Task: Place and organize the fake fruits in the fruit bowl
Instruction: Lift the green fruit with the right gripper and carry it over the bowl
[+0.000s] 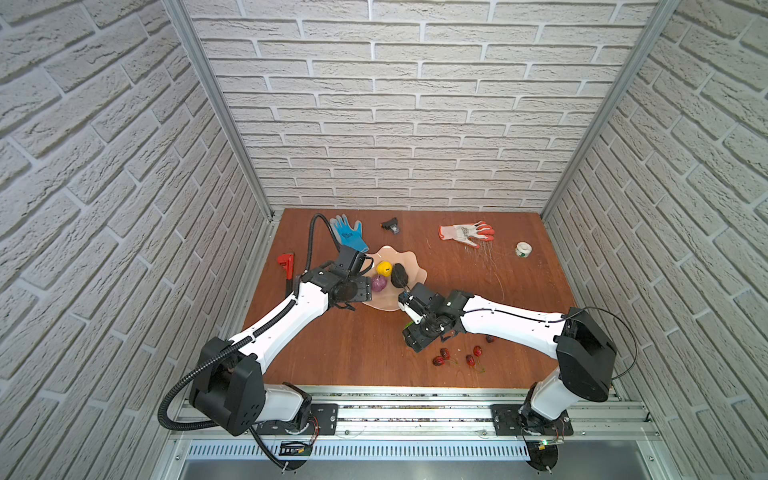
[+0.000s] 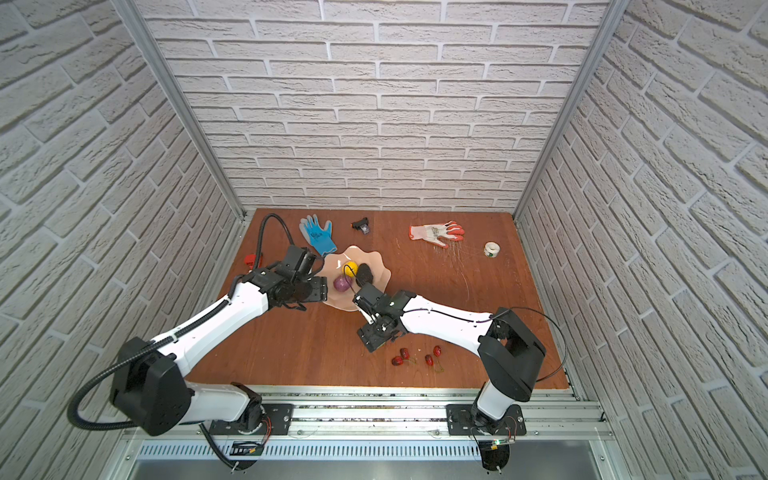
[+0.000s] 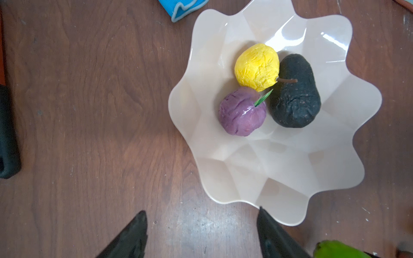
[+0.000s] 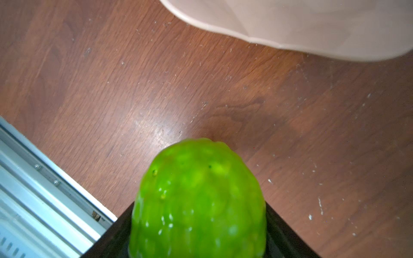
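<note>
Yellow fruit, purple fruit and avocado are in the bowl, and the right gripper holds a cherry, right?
No. The right wrist view shows the right gripper holding the bumpy green ball, not a cherry. The rest is right.

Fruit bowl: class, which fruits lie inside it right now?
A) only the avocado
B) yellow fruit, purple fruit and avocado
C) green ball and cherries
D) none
B: the left wrist view shows the yellow fruit, purple fruit and avocado inside the fruit bowl; the green ball and cherries are outside it.

fruit bowl (image 3: 290,167): glossy plastic | table (image 3: 89,111): wood | avocado (image 3: 295,100): rough, matt
</note>
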Motion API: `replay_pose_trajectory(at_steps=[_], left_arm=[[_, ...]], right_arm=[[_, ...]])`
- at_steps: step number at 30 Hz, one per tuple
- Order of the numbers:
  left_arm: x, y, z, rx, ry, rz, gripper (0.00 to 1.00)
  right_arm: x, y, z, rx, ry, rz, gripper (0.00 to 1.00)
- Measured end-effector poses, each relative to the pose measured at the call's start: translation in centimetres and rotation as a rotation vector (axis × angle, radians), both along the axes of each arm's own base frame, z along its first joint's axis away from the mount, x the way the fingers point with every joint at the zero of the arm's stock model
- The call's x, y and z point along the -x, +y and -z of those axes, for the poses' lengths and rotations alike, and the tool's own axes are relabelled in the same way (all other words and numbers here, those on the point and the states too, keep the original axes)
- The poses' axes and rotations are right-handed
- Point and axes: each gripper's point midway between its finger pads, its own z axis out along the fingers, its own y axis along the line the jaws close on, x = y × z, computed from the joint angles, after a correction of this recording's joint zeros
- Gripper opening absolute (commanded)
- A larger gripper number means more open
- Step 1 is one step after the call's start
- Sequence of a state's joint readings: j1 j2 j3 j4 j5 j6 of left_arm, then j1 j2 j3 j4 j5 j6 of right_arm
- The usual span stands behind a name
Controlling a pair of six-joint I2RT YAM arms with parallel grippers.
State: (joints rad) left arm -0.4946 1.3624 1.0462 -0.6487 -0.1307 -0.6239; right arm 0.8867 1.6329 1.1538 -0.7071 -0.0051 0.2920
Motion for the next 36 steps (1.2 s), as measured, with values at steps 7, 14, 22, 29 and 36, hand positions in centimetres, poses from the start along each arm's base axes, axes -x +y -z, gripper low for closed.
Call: replay_pose_trajectory(at_steps=[7,14,22,29,36], left_arm=[[-0.3,1.1,-0.4,-0.001,-0.011,-0.033,0.77],[0.4,2.6,-2.5,0.025,-0.082,-0.07,0.77],[1.5,4.3,-2.5,0.026,-0.09,-0.106,0.77],[1.7,4.6,-2.4,0.034,-0.087,-0.122,0.77],[1.7,4.5,-2.4,0.041,-0.083,-0.123,0.77]], right_arm=[[-2.9,2.1,-6.5,-0.106,-0.081,-0.009,0.61],[-8.7,3.9,-9.8,-0.191,-0.128,0.011,0.59],[-11.7,5.1,-5.4,-0.141,-0.047,0.004,0.6],[-12.4,6.1,-4.1,-0.15,-0.009,-0.006,0.6],[-12.7,6.0,-1.8,-0.128,0.03,0.003,0.6]])
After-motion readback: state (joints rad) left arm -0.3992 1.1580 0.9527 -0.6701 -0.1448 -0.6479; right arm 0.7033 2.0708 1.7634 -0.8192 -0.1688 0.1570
